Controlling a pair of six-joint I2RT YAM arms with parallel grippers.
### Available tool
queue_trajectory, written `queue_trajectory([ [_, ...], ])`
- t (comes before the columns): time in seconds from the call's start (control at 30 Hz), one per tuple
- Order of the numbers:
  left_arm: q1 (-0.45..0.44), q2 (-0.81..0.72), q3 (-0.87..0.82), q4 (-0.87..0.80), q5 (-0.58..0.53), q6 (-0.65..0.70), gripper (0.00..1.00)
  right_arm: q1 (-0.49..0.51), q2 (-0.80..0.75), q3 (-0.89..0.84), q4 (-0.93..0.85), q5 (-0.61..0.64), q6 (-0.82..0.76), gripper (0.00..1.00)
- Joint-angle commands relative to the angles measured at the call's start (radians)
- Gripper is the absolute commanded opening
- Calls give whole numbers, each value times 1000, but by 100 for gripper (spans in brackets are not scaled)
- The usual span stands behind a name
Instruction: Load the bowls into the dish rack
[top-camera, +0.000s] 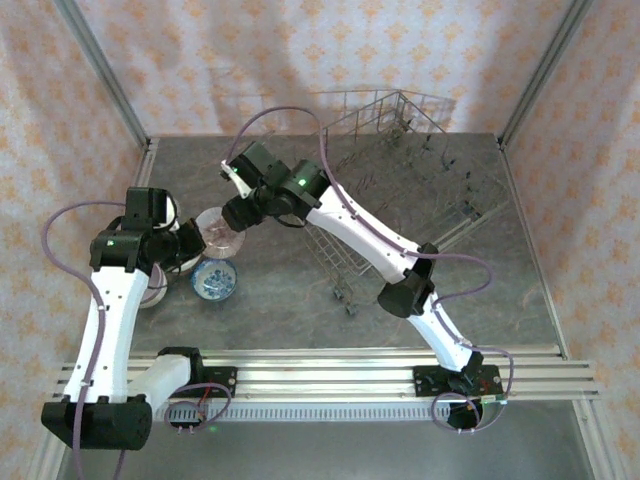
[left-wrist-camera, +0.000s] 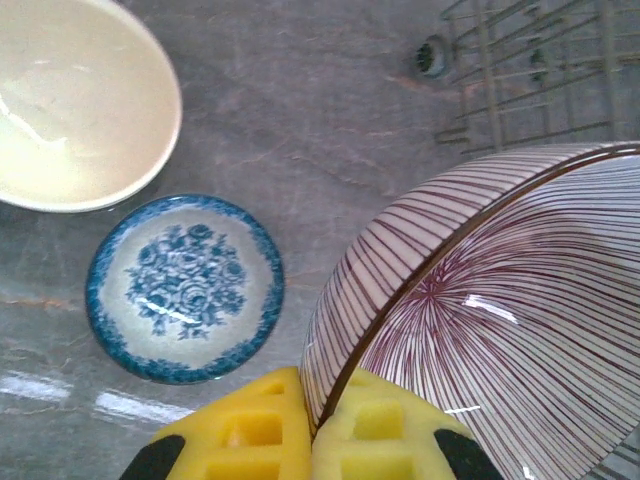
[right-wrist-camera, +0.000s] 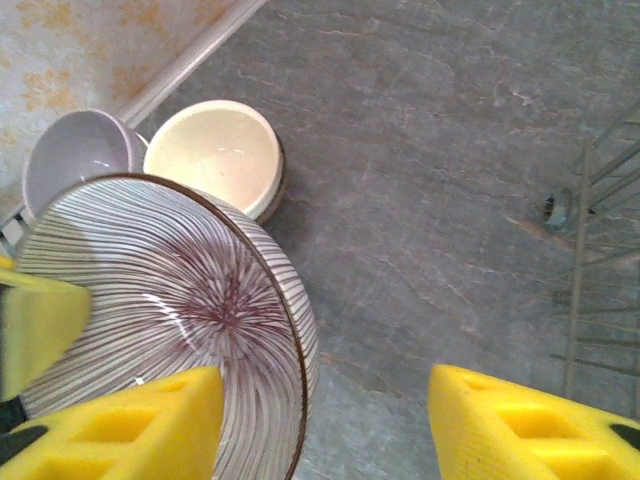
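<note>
Bowls (left-wrist-camera: 185, 288) x4, striped bowl (left-wrist-camera: 500, 300) pinched by L end effector (left-wrist-camera: 312, 430), R end effector (right-wrist-camera: 325, 405) spread.

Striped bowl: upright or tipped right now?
Tipped. The striped bowl is pinched by its rim in the jaws of the left gripper; the left wrist view shows outer wall and inside together, opening turned sideways.

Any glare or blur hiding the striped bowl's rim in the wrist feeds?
Left wrist: small highlights inside the striped bowl, rim sharp; glare streaks on the table. Right wrist: one small glint on the bowl. Top: even light, faint shadows on the back wall.
</note>
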Motion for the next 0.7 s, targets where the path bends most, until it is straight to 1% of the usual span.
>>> queue_trajectory([
  [0.0,-41,9,67,35,2,-46,0,-7,-31,17,-68,11,-19,51],
  [0.1,-80,34,94,47,-4,-54,0,-6,-49,-2,-77,10,-30,47],
  [0.33,-157,96,170,22,-36,-45,0,2,-75,-16,-108,99,-61,36],
  [0.4,-177,108,184,22,-46,-51,0,7,-83,-16,-110,133,-71,30],
  [0.53,-212,116,214,31,-72,-54,0,11,-94,-15,-124,182,-77,22],
  [0.57,-222,118,227,30,-78,-83,0,13,-97,-16,-128,194,-76,21],
  [0.67,-259,127,266,28,-98,-96,0,13,-109,-16,-135,229,-81,15],
])
